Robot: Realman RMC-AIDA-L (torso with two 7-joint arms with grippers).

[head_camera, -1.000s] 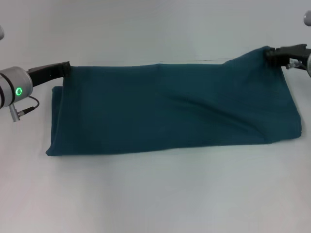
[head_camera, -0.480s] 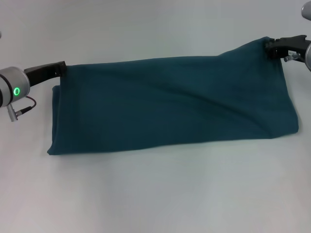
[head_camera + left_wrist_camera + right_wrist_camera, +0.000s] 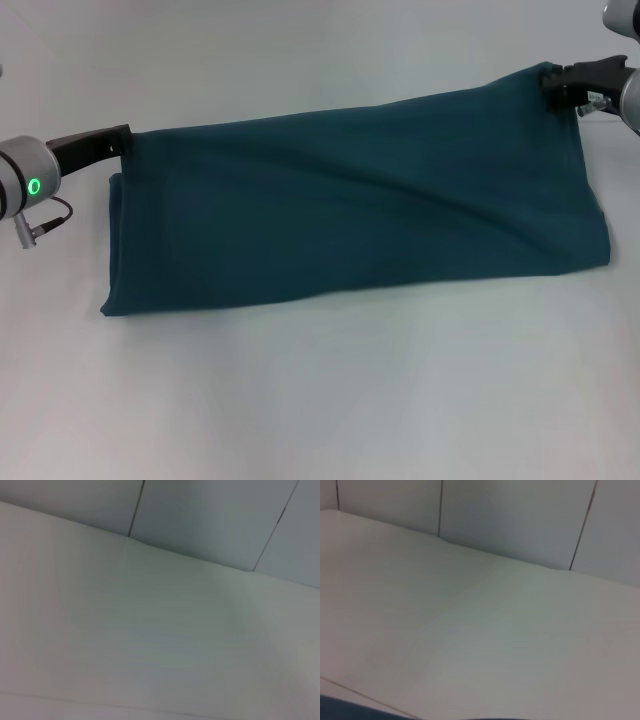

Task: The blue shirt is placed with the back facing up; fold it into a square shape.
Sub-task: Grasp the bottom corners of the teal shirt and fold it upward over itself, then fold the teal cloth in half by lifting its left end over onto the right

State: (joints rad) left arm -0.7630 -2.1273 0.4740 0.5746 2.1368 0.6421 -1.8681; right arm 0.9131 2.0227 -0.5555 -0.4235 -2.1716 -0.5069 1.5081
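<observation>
The blue shirt [image 3: 350, 200] shows as a long dark teal band across the white table, plain side up, folded lengthwise. Its far edge is lifted off the table and stretched between both grippers. My left gripper [image 3: 122, 140] is shut on the far left corner of the shirt. At the far right corner, held higher, my right gripper [image 3: 553, 82] is shut on the fabric. The near edge of the shirt rests on the table. A sliver of the shirt [image 3: 340, 707] shows at a corner of the right wrist view.
The white table [image 3: 320, 400] stretches in front of the shirt and behind it. A panelled wall [image 3: 210, 515] stands past the table's far edge in both wrist views. A cable [image 3: 45, 225] hangs from the left arm.
The right gripper has risen a little and moved away from me with the shirt's far edge, while the left one has barely moved. The raised fabric is taller and tauter.
</observation>
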